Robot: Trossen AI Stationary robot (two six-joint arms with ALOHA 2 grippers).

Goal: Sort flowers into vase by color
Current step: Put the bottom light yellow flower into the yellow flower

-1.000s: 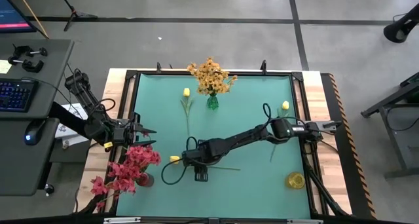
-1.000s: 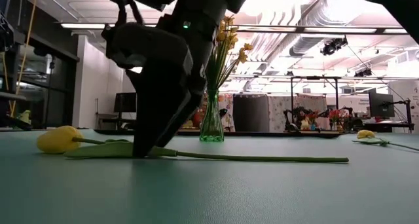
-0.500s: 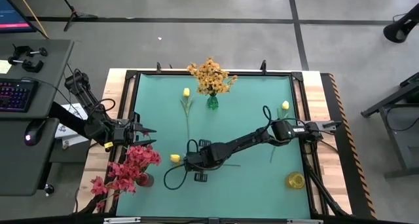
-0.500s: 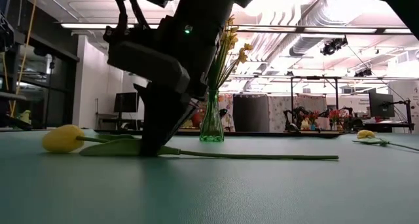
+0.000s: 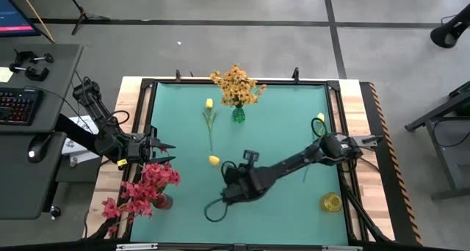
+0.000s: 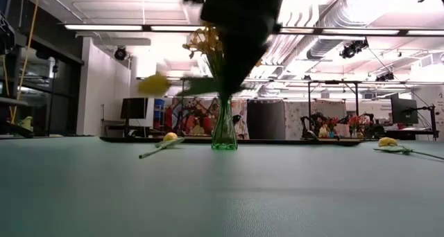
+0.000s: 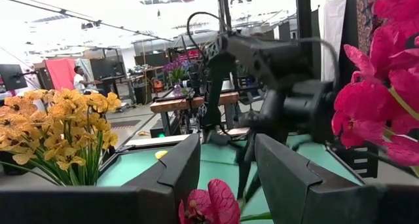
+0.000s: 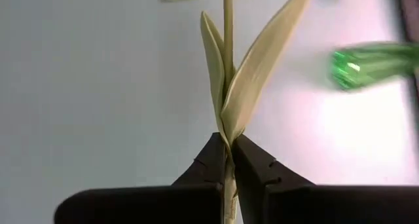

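**A:** Start at the right gripper (image 8: 228,160). What is it doing?

**B:** Its two dark fingers are clamped on the thin green stem of a yellow tulip (image 5: 214,161), just below where two long leaves fork off the stem. In the high view that gripper sits near the middle of the green table mat (image 5: 286,115), a little toward the front, with the arm stretching back to the right edge.

**A:** And the bloom itself?

**B:** The yellow bud pokes out to the left of the gripper, off the mat; the low view shows it blurred and up in the air, above the tabletop.

**A:** What lies around it?

**B:** Behind it, a second yellow tulip (image 5: 209,104) lies flat on the mat, its stem running toward the front. Just beside that stands the green glass vase (image 5: 239,115) with the orange-yellow sprays (image 5: 236,84) in it, at the back centre. A third yellow tulip (image 5: 319,119) lies by the right edge, near the right arm's base. A yellowish glass vase (image 5: 331,202) stands at the front right corner.

**A:** The left gripper (image 5: 163,153)?

**B:** It waits at the left edge, fingers parted with a red-pink bloom showing between them, right above the red-pink blooms (image 5: 143,188) in a vase at the front left corner.
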